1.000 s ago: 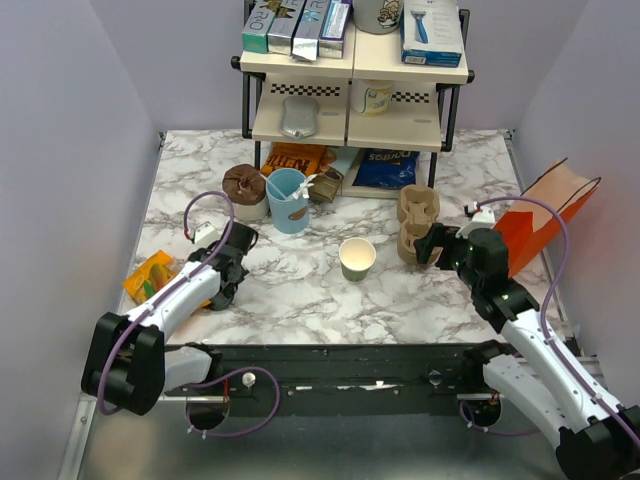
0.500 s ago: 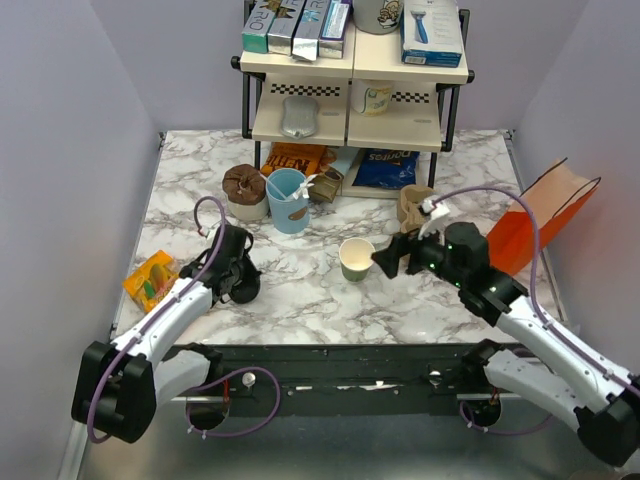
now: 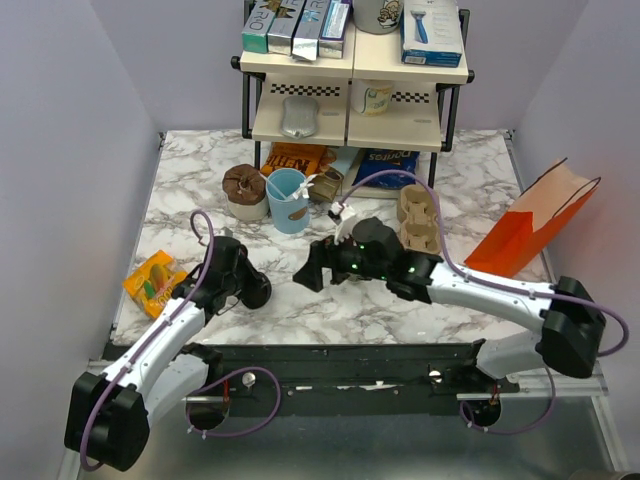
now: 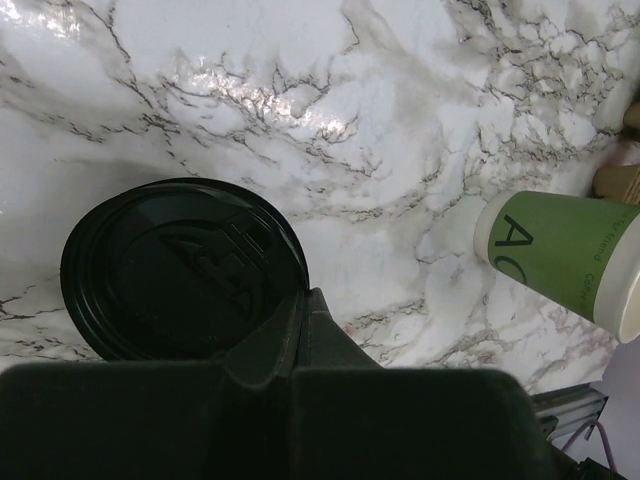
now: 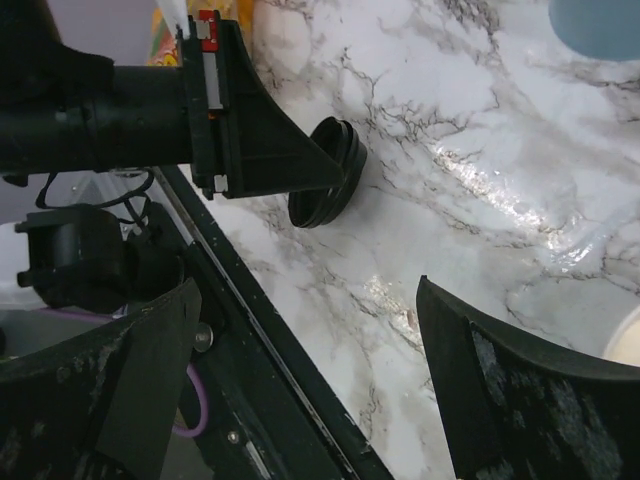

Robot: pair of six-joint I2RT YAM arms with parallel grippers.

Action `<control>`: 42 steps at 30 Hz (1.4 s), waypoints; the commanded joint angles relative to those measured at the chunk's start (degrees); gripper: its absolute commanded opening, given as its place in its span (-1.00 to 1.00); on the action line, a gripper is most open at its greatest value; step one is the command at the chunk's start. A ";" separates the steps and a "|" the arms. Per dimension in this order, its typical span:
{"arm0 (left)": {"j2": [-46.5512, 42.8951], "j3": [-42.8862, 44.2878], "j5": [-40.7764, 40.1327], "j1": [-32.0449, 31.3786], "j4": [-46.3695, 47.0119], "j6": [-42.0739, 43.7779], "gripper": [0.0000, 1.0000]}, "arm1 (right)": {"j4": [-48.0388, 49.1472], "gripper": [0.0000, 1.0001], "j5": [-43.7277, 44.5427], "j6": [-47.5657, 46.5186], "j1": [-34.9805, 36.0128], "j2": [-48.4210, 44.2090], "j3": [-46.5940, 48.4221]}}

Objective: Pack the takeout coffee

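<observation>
The takeout coffee cup [image 4: 558, 266] stands uncovered on the marble at the right of the left wrist view, olive green with a white rim. A sliver of its rim [image 5: 632, 342] shows in the right wrist view. In the top view my right arm hides it. Its round black lid [image 4: 175, 268] hangs tilted just above the table, with my left gripper [image 4: 303, 302] shut on its edge. In the top view the lid [image 3: 259, 292] and left gripper [image 3: 244, 284] are left of centre. My right gripper [image 3: 312, 270] stands open between lid and cup, its jaws empty [image 5: 330, 400], facing the lid [image 5: 328, 178].
A light blue cup with a stirrer [image 3: 288, 200] and a brown lidded bowl [image 3: 244, 190] stand behind. A brown pulp cup carrier lies at the right, beside a tipped orange paper bag [image 3: 530, 228]. A snack packet [image 3: 150, 280] lies left. A shelf rack [image 3: 355, 95] lines the back.
My right arm has swung left from the cup carrier, over the cup, toward the left gripper. My left gripper has carried the lid a little to the right.
</observation>
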 commanded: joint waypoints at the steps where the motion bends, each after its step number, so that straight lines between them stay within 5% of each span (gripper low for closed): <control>1: -0.79 -1.47 2.04 0.35 1.87 -1.90 -1.00 | -4.18 0.93 9.37 4.44 4.73 6.90 7.02; 11: -5.63 -1.82 3.35 1.93 1.88 -1.91 -1.00 | -6.66 0.80 10.80 13.41 6.59 17.46 11.16; 22: -6.42 -2.53 5.46 2.72 2.14 -1.99 -1.00 | 4.33 0.71 12.21 9.02 7.03 24.75 11.86; 42: -6.51 -3.05 5.20 2.98 2.66 -1.99 -1.00 | 3.64 0.69 17.48 5.60 7.12 28.45 14.50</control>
